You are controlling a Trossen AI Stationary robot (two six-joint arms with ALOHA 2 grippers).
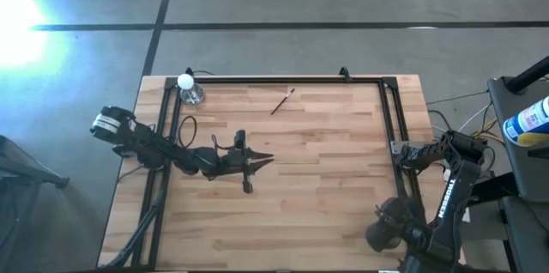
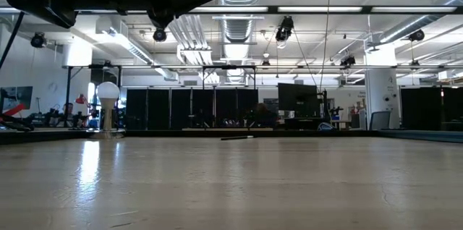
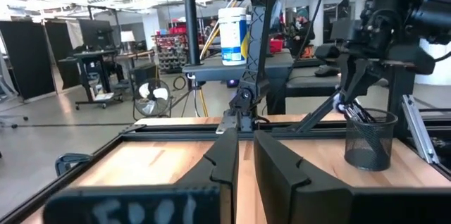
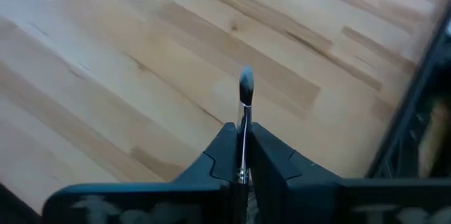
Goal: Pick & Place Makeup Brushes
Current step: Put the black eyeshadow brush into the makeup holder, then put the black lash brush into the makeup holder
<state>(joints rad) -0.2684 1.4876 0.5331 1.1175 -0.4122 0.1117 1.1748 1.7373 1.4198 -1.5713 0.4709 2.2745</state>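
At the counter's (image 1: 283, 213) right edge, the right pincer (image 4: 242, 155) is clamped on a makeup brush (image 4: 244, 104), bristles outward, near the mesh cup (image 3: 368, 139). Best lower it fully over the cup's mouth before letting go. Another brush (image 1: 282, 101) lies far-centre. The left pincer (image 3: 243, 157) waits mid-counter, its fingers slightly apart, empty.

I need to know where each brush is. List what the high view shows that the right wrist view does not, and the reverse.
Only the high view: a loose makeup brush lying near the table's far edge, a clear bottle with a white cap at the far left corner, and the left pincer over the table's middle. Only the right wrist view: the right pincer shut on a second makeup brush, bristle tip pointing forward. Both: the wooden table top.
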